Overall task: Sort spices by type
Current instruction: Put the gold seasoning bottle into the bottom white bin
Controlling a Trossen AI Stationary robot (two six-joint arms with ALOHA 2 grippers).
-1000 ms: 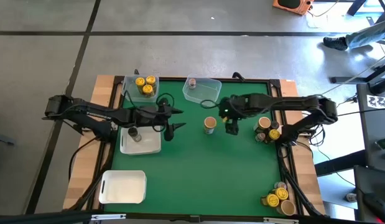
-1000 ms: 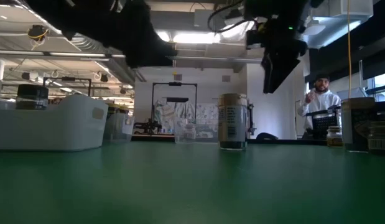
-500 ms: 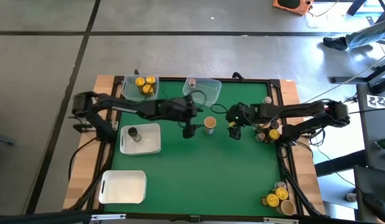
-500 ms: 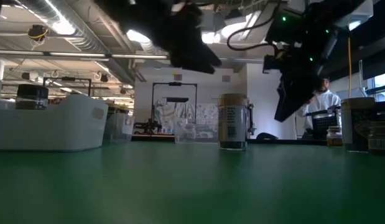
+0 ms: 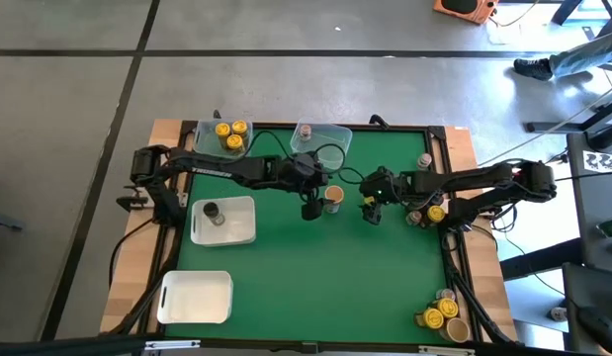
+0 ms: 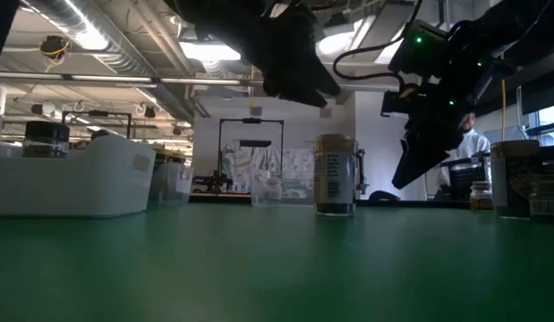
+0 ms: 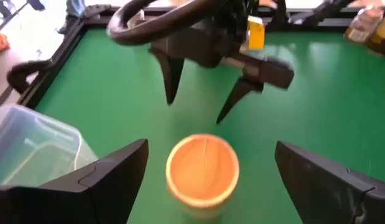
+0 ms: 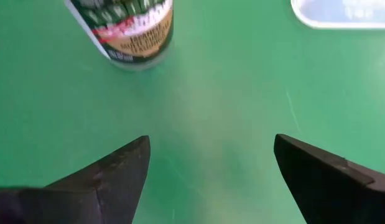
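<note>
A tan-lidded spice jar (image 5: 333,196) stands upright on the green mat, also seen in the low view (image 6: 336,174). My left gripper (image 5: 310,206) hovers open just to the jar's left and above it. In the left wrist view the jar's lid (image 7: 203,169) shows between and beyond my open fingers, untouched. My right gripper (image 5: 373,210) hangs open to the jar's right, above the mat. In the right wrist view the jar (image 8: 127,28) stands ahead of the right gripper (image 8: 211,168).
At the far edge, one clear tub (image 5: 226,138) holds yellow-lidded jars and another (image 5: 320,141) holds a grey-pink-lidded jar. A white tray (image 5: 236,225) holds a dark-lidded jar (image 5: 213,211). Another white tray (image 5: 197,297) lies near left. Jar clusters stand at the right (image 5: 424,208) and near right (image 5: 442,316).
My left gripper has swung from beside the white tray toward the table's right, arriving next to the tan-lidded jar. My right gripper has sunk toward the mat, barely moving sideways. The jar has stayed put.
</note>
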